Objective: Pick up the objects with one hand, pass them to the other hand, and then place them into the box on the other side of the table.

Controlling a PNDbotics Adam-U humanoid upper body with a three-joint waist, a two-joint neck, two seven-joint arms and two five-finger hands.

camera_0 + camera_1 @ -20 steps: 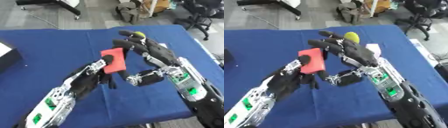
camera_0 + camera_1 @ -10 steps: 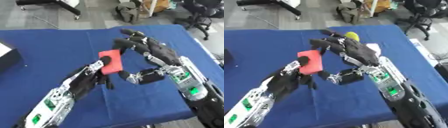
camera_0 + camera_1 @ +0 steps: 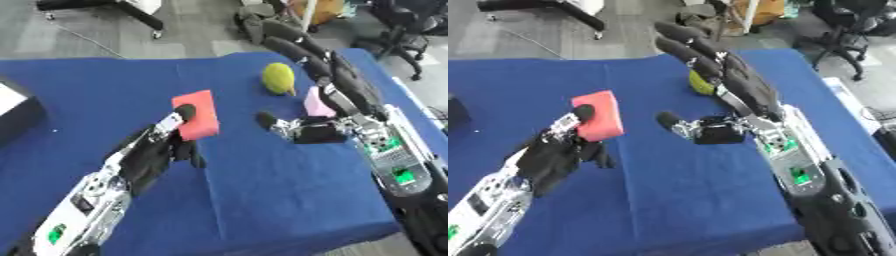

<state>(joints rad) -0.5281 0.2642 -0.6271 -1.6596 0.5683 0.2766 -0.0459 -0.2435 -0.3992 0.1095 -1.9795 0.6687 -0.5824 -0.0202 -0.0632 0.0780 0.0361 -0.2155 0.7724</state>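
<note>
The left hand (image 3: 162, 150) pinched the red block (image 3: 198, 114) upright just above its fingers, while the open right hand (image 3: 337, 92) stood apart to its right.

The robot's right hand (image 3: 337, 85) has drawn back from the flat red rectangular block (image 3: 198, 114), its fingers now stretched straight with a clear gap between them and the block. The left hand (image 3: 162, 150) alone keeps the block pinched now. A yellow-green ball (image 3: 279, 78) and a pink object (image 3: 315, 101) have come into sight beside the right hand.
</note>
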